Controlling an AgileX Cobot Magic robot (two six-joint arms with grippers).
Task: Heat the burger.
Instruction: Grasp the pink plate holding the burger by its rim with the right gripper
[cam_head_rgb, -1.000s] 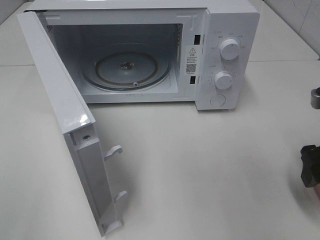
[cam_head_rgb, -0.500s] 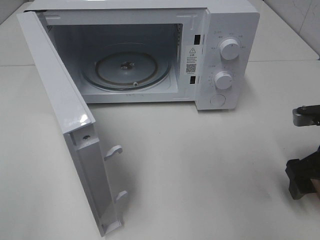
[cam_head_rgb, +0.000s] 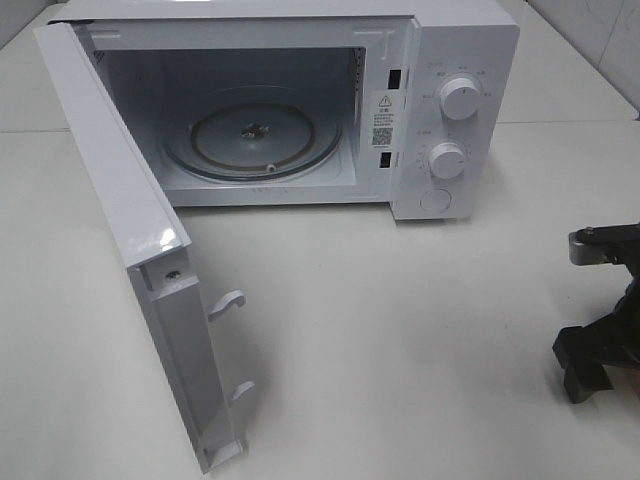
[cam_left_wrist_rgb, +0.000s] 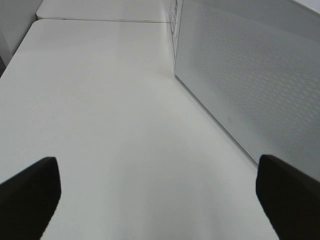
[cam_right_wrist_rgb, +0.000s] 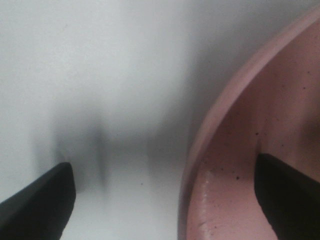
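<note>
The burger is out of view in every frame. The white microwave (cam_head_rgb: 440, 110) stands at the back of the table with its door (cam_head_rgb: 130, 230) swung wide open and its glass turntable (cam_head_rgb: 252, 138) bare. My right gripper (cam_right_wrist_rgb: 165, 195) is open and straddles the rim of a pink plate (cam_right_wrist_rgb: 240, 150), one finger over the plate's inside and the other over the table. In the high view only part of my right arm (cam_head_rgb: 600, 345) shows, at the right edge. My left gripper (cam_left_wrist_rgb: 160, 195) is open over bare table beside the door's perforated outer face (cam_left_wrist_rgb: 250, 85).
The open door juts out toward the table's front left, with two latch hooks (cam_head_rgb: 228, 303) on its edge. Two dials (cam_head_rgb: 458, 98) and a round button sit on the microwave's right panel. A seam (cam_left_wrist_rgb: 100, 21) between tables runs behind the left gripper.
My right arm has come further into the high view from the right edge, moving left and toward the front. The microwave and door have not moved.
</note>
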